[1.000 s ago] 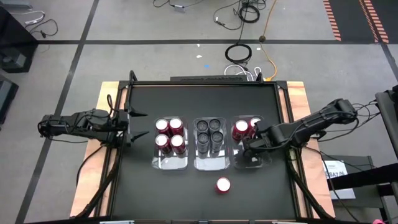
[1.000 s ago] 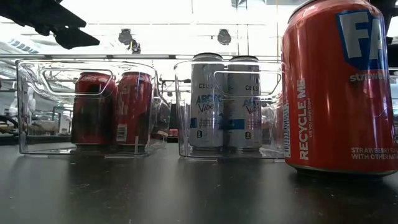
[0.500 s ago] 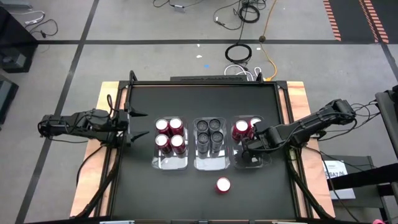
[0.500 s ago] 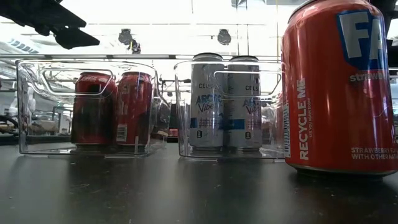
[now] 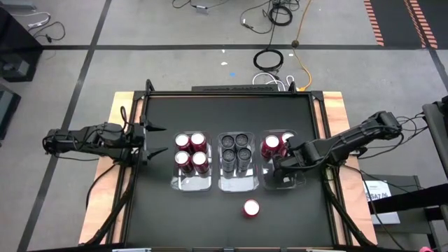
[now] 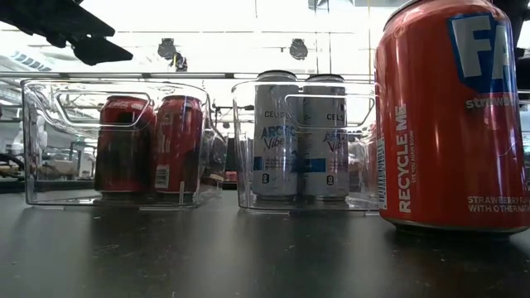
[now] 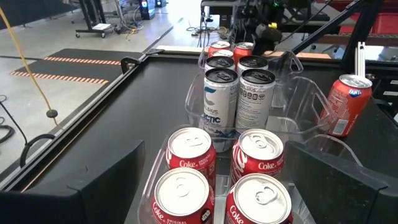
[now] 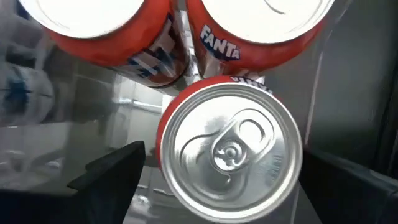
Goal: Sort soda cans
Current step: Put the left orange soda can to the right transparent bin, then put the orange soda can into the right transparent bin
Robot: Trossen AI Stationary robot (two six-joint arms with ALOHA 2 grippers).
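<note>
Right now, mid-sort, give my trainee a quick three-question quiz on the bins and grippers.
1. True or false: the middle bin holds red cans.
2. Which gripper is over the right bin? A) left B) right C) neither
3. How many cans stand loose on the table, outside any bin?

Key:
1. False. It holds four grey cans; the left bin holds four red cans.
2. B. The right gripper is open above a red can inside that bin; the left gripper waits open at the table's left edge.
3. One, the loose can in front of the bins.
</note>
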